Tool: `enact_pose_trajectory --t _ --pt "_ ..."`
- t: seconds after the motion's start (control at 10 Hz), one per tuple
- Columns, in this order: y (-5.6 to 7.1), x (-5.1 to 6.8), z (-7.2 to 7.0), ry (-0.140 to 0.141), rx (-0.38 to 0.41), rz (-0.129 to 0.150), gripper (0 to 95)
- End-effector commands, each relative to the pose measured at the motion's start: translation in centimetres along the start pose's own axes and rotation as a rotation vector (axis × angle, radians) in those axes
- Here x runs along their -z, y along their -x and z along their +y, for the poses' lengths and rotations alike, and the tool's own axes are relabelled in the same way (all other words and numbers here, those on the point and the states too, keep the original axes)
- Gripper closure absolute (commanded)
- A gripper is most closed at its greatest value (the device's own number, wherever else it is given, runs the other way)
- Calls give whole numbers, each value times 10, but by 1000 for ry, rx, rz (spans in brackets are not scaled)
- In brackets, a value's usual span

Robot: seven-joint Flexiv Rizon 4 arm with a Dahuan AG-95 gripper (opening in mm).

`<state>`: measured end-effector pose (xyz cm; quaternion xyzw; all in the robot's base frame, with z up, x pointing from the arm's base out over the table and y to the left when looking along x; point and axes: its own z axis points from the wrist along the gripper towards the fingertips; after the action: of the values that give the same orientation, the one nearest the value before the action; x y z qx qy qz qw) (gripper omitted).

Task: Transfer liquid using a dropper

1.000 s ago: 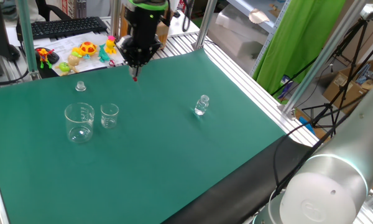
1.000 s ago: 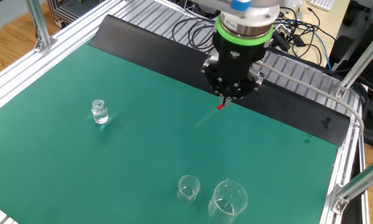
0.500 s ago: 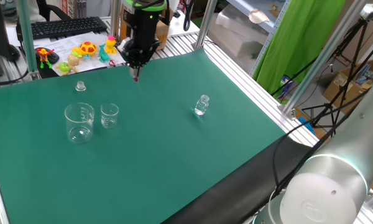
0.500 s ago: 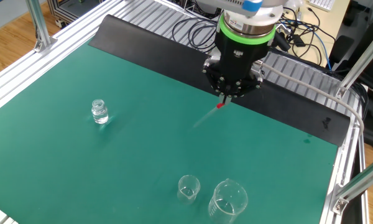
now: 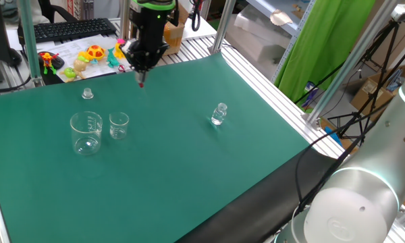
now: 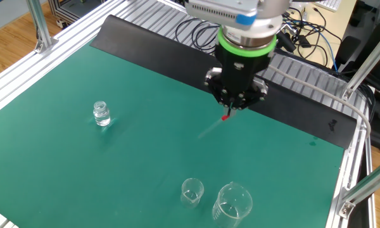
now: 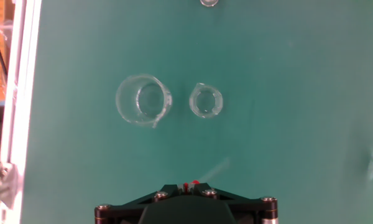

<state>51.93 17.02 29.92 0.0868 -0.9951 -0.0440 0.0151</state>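
My gripper (image 5: 142, 73) (image 6: 231, 109) hangs high over the far side of the green mat, shut on the dropper's red bulb (image 6: 225, 117) (image 5: 141, 84). In the hand view the red bulb (image 7: 191, 184) shows between the closed fingers, and the thin clear stem (image 7: 212, 169) points away up and to the right. The large beaker (image 5: 86, 132) (image 6: 232, 203) (image 7: 143, 99) and the small beaker (image 5: 119, 125) (image 6: 192, 191) (image 7: 206, 101) stand side by side on the mat, well apart from the gripper.
A small clear glass bottle (image 5: 219, 113) (image 6: 101, 114) stands alone on the mat. A small clear cap (image 5: 88, 93) (image 7: 207, 2) lies beyond the beakers. Toys and a keyboard lie behind the mat's far edge. A black strip and cables run along the other edge.
The gripper, still holding the dropper, has shifted a little toward the beakers' side of the mat. The beakers and bottle have not moved.
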Motion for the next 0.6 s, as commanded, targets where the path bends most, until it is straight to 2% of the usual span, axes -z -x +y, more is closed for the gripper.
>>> enact_pose_trajectory --t 0.1,0.4,0.6 --pt "7 -3 9 -3 -14 -1 950" --pt "16 -9 19 -2 -27 -3 950" --pt "28 -15 24 -1 -36 -3 950"
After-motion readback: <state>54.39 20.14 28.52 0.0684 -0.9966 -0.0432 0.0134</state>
